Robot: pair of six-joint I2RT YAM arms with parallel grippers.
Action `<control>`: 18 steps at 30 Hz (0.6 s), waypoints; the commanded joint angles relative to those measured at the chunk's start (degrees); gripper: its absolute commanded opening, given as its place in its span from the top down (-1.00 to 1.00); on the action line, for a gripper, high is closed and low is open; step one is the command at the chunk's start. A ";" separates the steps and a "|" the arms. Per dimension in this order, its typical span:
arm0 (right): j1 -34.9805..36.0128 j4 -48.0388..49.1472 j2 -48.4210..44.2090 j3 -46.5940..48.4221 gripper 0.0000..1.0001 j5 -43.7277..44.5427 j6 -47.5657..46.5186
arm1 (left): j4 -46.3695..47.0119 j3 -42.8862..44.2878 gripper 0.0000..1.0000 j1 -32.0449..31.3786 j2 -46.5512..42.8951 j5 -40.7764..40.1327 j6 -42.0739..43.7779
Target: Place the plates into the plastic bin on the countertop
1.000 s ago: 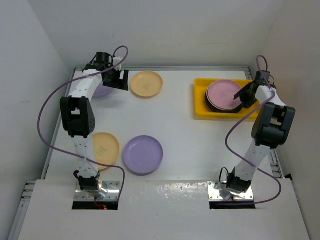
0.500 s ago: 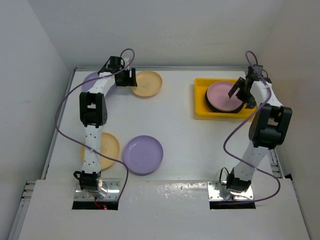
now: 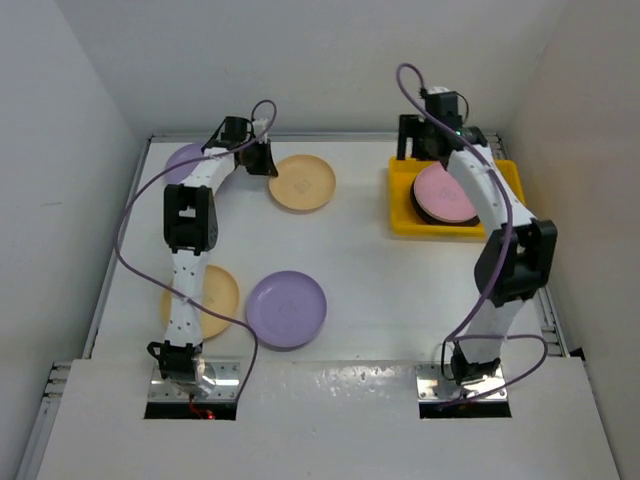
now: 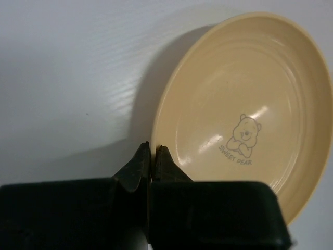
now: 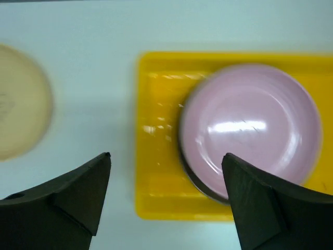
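Plastic bin (image 5: 156, 156) was bright yellow, and the pink plate (image 5: 250, 125) was plain and glossy. Yellow-orange plate (image 4: 208, 94) had a grey bear print (image 4: 244, 133) with "SWEET DEAR" lettering. Lavender plate (image 3: 287, 309) was plain, countertop (image 3: 380, 290) white.

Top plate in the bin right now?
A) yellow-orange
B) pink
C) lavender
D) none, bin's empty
B: the pink plate lies face-up and uppermost inside the yellow bin; the right wrist view shows the same.
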 commanded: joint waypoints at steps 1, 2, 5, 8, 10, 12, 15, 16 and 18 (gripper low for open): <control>5.48 3.38 5.96 7.97 -0.54 -16.25 -7.04 | -3.14 -0.60 1.00 -0.19 -13.29 6.67 7.53; 7.15 3.29 7.19 10.77 -0.42 -17.77 -6.43 | -3.14 -0.60 1.00 -0.19 -15.16 6.68 8.42; 9.89 7.32 12.55 12.04 -0.06 -23.14 -2.31 | -9.36 1.75 1.00 -0.72 -17.29 6.68 10.71; 10.34 14.00 15.80 11.42 -0.34 -24.99 5.07 | -14.29 1.16 1.00 -0.72 -18.69 6.15 11.24; 10.16 15.94 17.30 11.24 -0.43 -25.52 11.05 | -15.88 -0.07 1.00 -1.34 -19.65 5.45 12.55; 9.90 20.58 17.31 8.36 -0.43 -27.96 14.56 | -17.64 -1.22 1.00 -2.04 -20.45 4.92 13.08; 9.90 25.42 17.48 5.89 -0.31 -30.08 17.82 | -18.43 -1.22 1.00 -2.56 -20.98 6.58 13.08; 9.90 26.05 17.92 5.10 -0.28 -31.57 18.79 | -19.04 -1.22 1.00 -2.57 -20.98 6.59 13.08; 10.07 26.75 18.53 3.95 -0.25 -32.55 19.58 | -19.05 -1.22 1.00 -2.57 -20.98 8.08 11.68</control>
